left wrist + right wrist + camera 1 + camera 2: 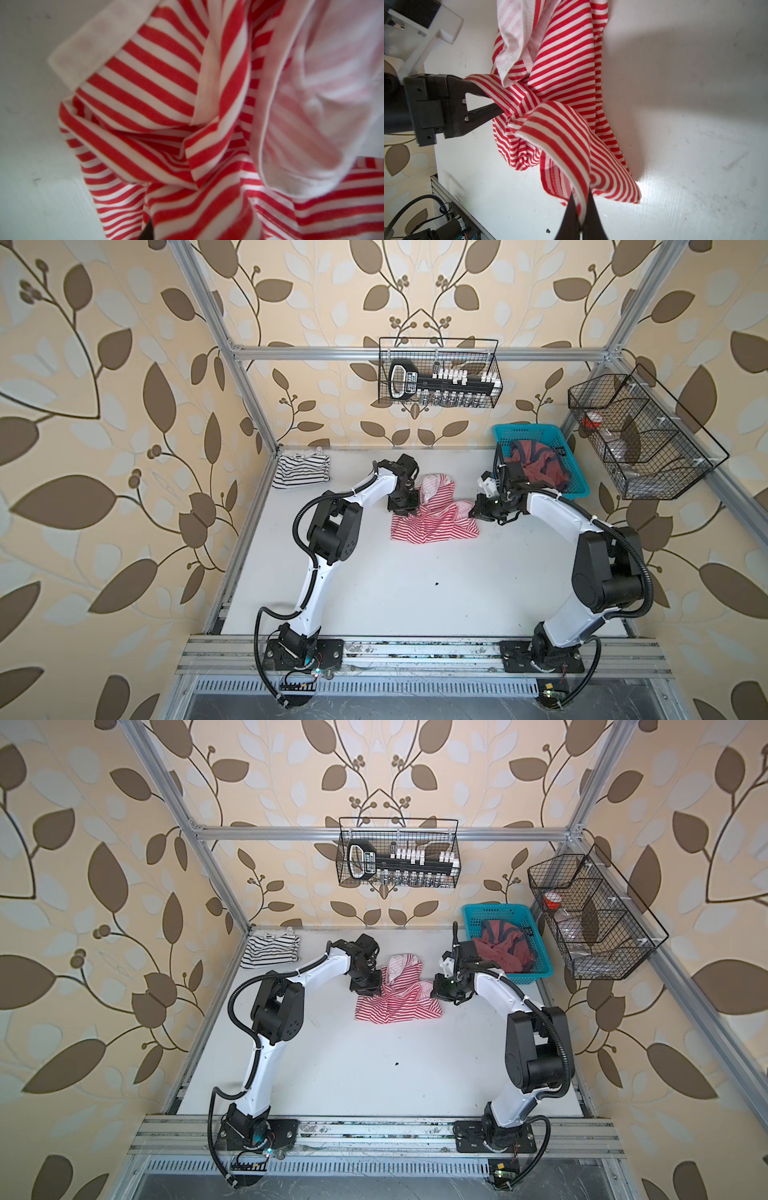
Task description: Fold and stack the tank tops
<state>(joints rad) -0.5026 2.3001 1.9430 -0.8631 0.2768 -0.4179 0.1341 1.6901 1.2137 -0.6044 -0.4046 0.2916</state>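
"So, where does the cloth sit from your jaws?"

"Between them. The red-striped tank top (pixel 432 522) lies crumpled on the far middle of the table (pixel 415 593), its bulk running side to side. I've got the left gripper (pixel 404 513) on its left edge and the right gripper (pixel 473 511) on its right edge. Neither arm is nearer; each has its own end."

"Are both holding?"

"The right one is: its jaws are clamped on a folded hem, cloth pinched between the fingers. The left I can't call: its jaws stand narrow around a band of hem (a gap shows near the finger roots), and whether the tips bite I can't tell."

"Arm poses?"

"Left elbow raised, wrist turned down, gripper pointing onto the cloth. Right forearm reaches in low, gripper angled downward, aimed at the top. The cloth between sags in slack folds, so I reckon the next move is drawing the two ends apart along that side-to-side line."

"And the other one?"

"The black-striped tank top (pixel 301 472) sits in the far left corner, well apart, looking folded already."
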